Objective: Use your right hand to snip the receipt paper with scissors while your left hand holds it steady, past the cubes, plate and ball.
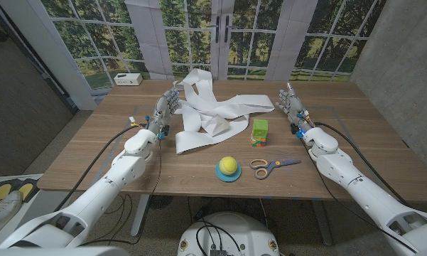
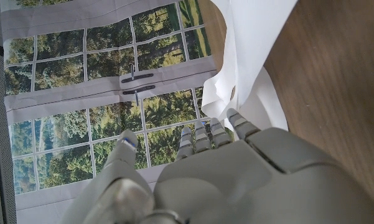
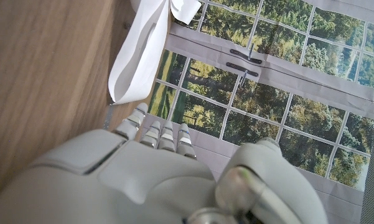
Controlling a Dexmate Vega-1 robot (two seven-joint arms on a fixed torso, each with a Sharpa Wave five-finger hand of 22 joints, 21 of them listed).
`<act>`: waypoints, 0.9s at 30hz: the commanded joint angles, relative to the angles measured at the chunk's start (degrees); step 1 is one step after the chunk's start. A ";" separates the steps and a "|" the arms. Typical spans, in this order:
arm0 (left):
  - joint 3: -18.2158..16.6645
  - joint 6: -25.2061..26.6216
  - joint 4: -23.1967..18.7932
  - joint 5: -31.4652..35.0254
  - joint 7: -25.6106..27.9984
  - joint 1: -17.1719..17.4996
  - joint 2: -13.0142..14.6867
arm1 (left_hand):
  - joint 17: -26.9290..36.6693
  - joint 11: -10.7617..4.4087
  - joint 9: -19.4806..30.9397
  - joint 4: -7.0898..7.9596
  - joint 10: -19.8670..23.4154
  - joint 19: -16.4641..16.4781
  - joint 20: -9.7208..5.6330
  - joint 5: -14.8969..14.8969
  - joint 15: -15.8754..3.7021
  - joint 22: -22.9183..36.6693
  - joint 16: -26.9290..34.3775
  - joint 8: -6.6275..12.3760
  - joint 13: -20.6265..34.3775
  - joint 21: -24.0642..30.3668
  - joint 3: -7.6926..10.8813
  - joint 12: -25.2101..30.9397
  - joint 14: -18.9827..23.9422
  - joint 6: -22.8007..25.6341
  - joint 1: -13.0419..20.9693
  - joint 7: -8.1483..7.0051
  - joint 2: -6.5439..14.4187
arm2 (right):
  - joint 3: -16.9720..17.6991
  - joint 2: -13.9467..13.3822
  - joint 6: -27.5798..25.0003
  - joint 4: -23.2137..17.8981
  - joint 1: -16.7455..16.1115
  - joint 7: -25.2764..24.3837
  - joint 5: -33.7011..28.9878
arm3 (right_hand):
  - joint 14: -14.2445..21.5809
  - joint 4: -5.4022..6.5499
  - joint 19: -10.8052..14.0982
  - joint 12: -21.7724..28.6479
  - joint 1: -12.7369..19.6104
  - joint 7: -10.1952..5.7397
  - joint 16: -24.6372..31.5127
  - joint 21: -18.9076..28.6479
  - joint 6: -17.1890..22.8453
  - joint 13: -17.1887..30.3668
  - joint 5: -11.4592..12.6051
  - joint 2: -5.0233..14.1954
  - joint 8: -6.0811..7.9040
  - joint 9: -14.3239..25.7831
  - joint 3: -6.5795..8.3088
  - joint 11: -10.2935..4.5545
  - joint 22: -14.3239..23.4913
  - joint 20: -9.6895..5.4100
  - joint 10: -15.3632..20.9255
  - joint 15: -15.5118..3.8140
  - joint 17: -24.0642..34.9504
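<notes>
A long white receipt paper (image 1: 212, 110) lies in loose folds across the far middle of the table. My left hand (image 1: 165, 109) stands at the paper's left edge, fingers apart, holding nothing. My right hand (image 1: 292, 105) stands past the paper's right end, open and apart from it. The scissors (image 1: 272, 166), blue-handled with a pale ring, lie near the front edge, well in front of my right hand. The paper also shows beyond my fingers in the left wrist view (image 2: 249, 56) and the right wrist view (image 3: 140, 56).
Stacked green, orange and yellow cubes (image 1: 259, 131) stand right of centre. A yellow-green ball sits on a small blue plate (image 1: 228, 174) near the front. A white box (image 1: 128, 79) sits on the table's far left corner. A window backdrop hangs behind.
</notes>
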 commanded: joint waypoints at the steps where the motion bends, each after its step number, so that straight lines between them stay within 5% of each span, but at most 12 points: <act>1: 0.10 0.15 -1.36 0.27 0.86 0.67 0.03 | 0.29 0.02 0.09 -0.03 0.40 0.54 -0.04 0.22 -0.51 0.13 0.27 0.34 0.18 0.40 0.33 0.38 0.01 0.42 0.50 -0.17 0.14 | 0.33 -0.62 -0.85 -0.72 -0.37 0.37 0.68 | -0.37 0.03 0.44 0.24 0.36 0.47 0.26 0.21 0.09 0.26 0.34 0.03 0.36 0.29 -0.45 0.32 0.22 0.09 0.15 -0.16 0.28; 27: -1.52 -3.09 -5.36 0.94 1.46 4.27 1.96 | 0.29 0.09 0.09 -0.08 0.42 0.43 -0.18 0.20 -0.44 0.14 0.00 0.13 0.20 0.29 0.39 0.24 -0.45 0.59 0.69 0.12 0.19 | -0.81 -2.25 1.20 -2.42 -0.58 -0.77 -4.00 | -0.43 -0.64 -0.17 0.63 1.32 -0.37 0.25 0.11 -0.34 0.27 0.33 -0.01 0.29 0.30 -0.29 -0.36 0.21 0.29 1.00 -0.87 0.22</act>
